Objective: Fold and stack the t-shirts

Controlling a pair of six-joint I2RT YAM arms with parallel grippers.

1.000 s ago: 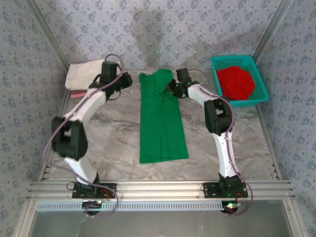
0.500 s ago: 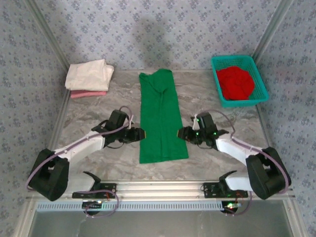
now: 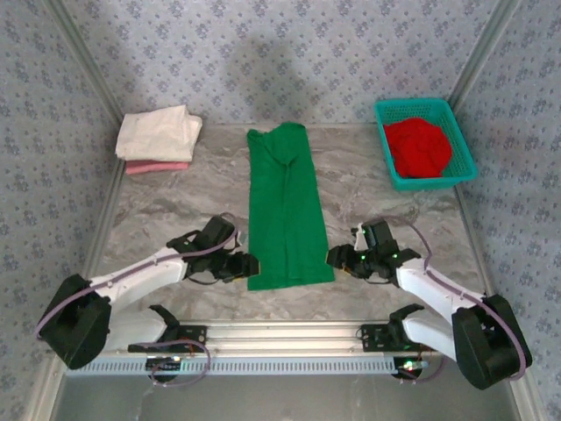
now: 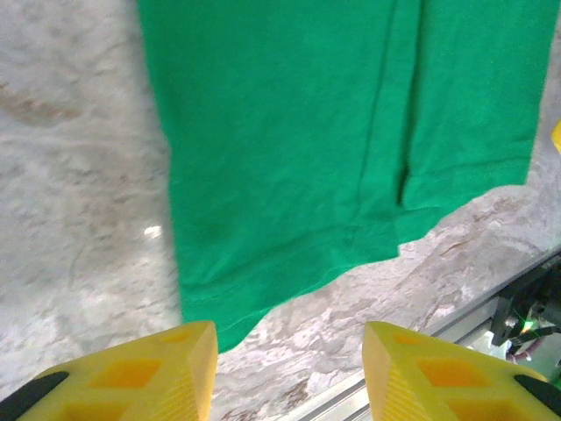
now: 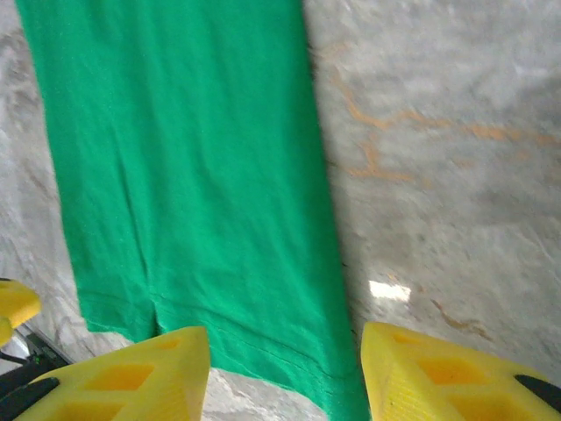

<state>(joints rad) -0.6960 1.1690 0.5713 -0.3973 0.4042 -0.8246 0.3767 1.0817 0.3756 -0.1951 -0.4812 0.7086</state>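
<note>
Marbled grey worktop (image 3: 175, 210), boxed in by blue-grey patterned walls (image 3: 289, 61). Both arms were stretched low over the near half.

The green t-shirt (image 3: 285, 210) lay flat, folded into one long narrow strip. It ran away from both hands toward the far wall, and its hem end lay between them. The left hand (image 3: 248, 263) sat at the hem's left corner, just beside the cloth edge. The right hand (image 3: 333, 257) sat at the hem's right corner, also just beside the edge. From above I could not tell whether either one touched the cloth.

On the left wrist camera the yellow fingers (image 4: 131, 377) stood apart with nothing between them, so that hand was released. The hem corner lay just ahead of one fingertip. The rest of the hem slanted away across the view, and bare worktop lay ahead of the gap.

On the right wrist camera the fingers were likewise spread and held nothing, so that hand was released too. The hem corner came down close to the gap. Green cloth lay ahead and to one side, with bare veined worktop ahead of the other finger.

Far beyond the left hand, near the back corner, a folded cream-white shirt (image 3: 158, 132) rested on top of a pink shirt (image 3: 153, 167). Far beyond the right hand, a red shirt (image 3: 418, 146) lay bunched inside a teal mesh basket (image 3: 436, 181). All of these were well apart from both hands.
</note>
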